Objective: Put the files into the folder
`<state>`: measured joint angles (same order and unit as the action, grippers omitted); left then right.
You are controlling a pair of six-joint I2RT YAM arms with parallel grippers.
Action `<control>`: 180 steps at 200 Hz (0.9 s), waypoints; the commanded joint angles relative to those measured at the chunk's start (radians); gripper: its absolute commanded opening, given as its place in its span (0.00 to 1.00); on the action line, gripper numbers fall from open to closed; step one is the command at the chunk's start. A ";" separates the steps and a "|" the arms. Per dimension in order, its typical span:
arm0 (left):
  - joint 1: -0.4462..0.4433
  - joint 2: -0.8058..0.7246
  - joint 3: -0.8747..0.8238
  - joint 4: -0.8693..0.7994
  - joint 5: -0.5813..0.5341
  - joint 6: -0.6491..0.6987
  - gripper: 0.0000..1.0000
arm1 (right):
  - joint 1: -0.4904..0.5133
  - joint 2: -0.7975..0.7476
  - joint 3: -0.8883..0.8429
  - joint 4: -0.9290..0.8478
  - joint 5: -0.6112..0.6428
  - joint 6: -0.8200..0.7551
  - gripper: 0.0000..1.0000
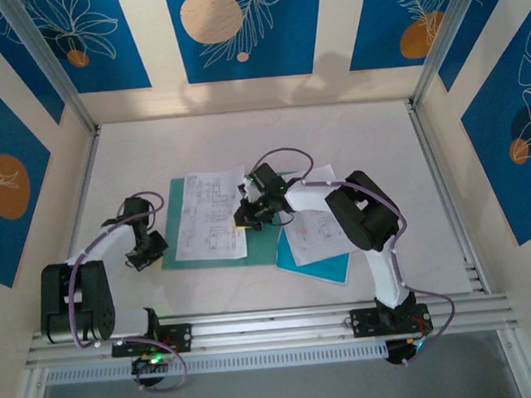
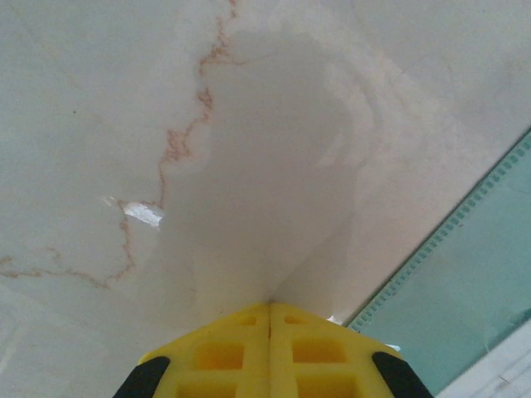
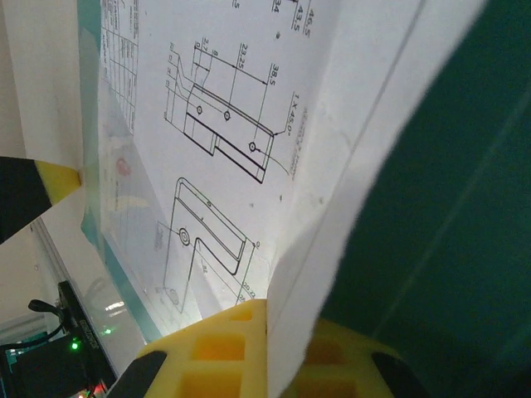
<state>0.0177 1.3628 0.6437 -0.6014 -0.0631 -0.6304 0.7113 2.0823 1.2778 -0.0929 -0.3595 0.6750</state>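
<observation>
From above, the folder (image 1: 265, 246) lies on the desk (image 1: 380, 147), one of the files (image 1: 211, 216) on its 9 o'clock half. The right fingers (image 1: 248, 216) are at that sheet's 3 o'clock edge and the left fingers (image 1: 147, 253) off the folder's 9 o'clock side. Left wrist: left fingers (image 2: 241, 340) pressed together, empty, folder (image 2: 473, 274) at 4 o'clock. Right wrist: right fingers (image 3: 224, 348) apparently pinching the sheet's edge.

White table (image 1: 244, 146) with teal folder (image 1: 265, 246) atop

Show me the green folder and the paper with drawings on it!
folder (image 1: 264, 246): top view, bare green part right of the sheet.
paper (image 1: 211, 219): top view, middle of the printed sheet.
</observation>
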 commanded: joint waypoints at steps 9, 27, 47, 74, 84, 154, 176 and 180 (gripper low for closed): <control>0.006 0.020 -0.034 0.041 0.089 -0.005 0.00 | 0.030 0.020 0.032 0.010 -0.017 0.024 0.00; 0.005 0.021 -0.035 0.042 0.091 -0.005 0.00 | 0.037 0.025 0.038 0.012 -0.017 0.028 0.00; 0.005 0.021 -0.035 0.041 0.091 -0.005 0.00 | 0.043 0.028 0.040 0.013 -0.017 0.029 0.00; 0.005 0.021 -0.033 0.041 0.095 -0.003 0.00 | 0.051 0.034 0.046 0.014 -0.011 0.037 0.00; 0.005 0.020 -0.034 0.043 0.095 -0.003 0.00 | 0.055 0.037 0.049 0.011 -0.006 0.041 0.00; 0.006 0.018 -0.045 0.053 0.101 -0.003 0.00 | 0.066 0.046 0.058 0.021 0.008 0.069 0.00; 0.005 0.021 -0.048 0.056 0.105 -0.003 0.00 | 0.071 0.048 0.061 0.021 0.007 0.070 0.00; 0.005 0.021 -0.048 0.057 0.105 -0.004 0.00 | 0.072 0.048 0.061 0.022 0.008 0.070 0.00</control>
<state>0.0177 1.3567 0.6361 -0.5919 -0.0586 -0.6300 0.7685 2.1136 1.3132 -0.0708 -0.3473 0.7349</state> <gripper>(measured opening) 0.041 0.065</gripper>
